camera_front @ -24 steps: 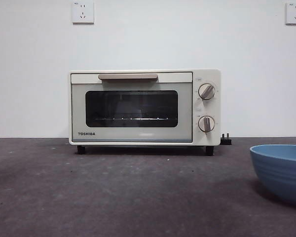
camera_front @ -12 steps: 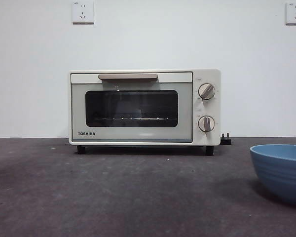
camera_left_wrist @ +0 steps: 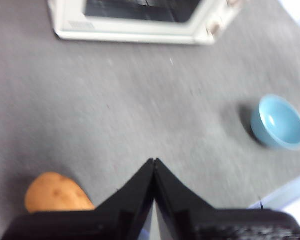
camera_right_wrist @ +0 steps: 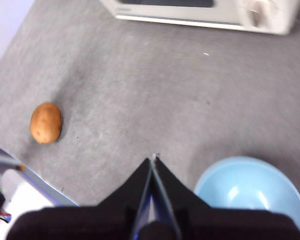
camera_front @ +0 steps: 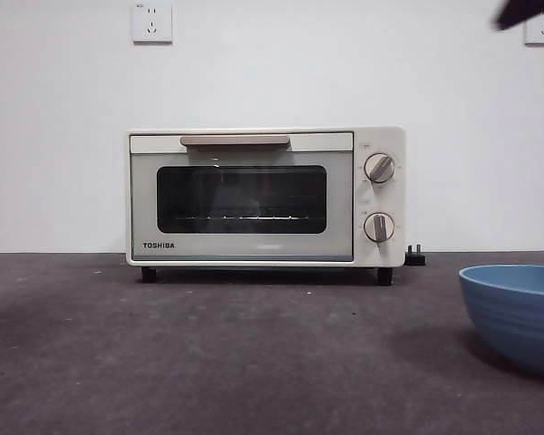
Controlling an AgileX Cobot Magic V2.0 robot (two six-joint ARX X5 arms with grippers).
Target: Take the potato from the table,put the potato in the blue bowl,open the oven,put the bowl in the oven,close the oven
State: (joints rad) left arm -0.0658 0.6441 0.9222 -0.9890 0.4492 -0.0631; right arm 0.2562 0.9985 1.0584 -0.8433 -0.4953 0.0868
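Dark grey and faintly mottled, the table fills the foreground, with a white wall and two sockets behind. Nearest the robot lies the potato, bare on the table at the near left, well apart from everything else; from the left wrist camera it sits just beside the left gripper, whose jaws meet tip to tip with nothing between them. The right gripper also has its jaws pressed together, empty, and hangs above the table just beside the blue bowl, which stands at the near right and holds nothing. In the front view only a black tip shows at the top right corner; it belongs to the right gripper. Farthest back, against the wall, stands the oven with its door shut.

Judging by this, the first step is only starting: the potato is untouched. The next move calls for the right gripper to part its jaws, come over the potato and descend to straddle it.
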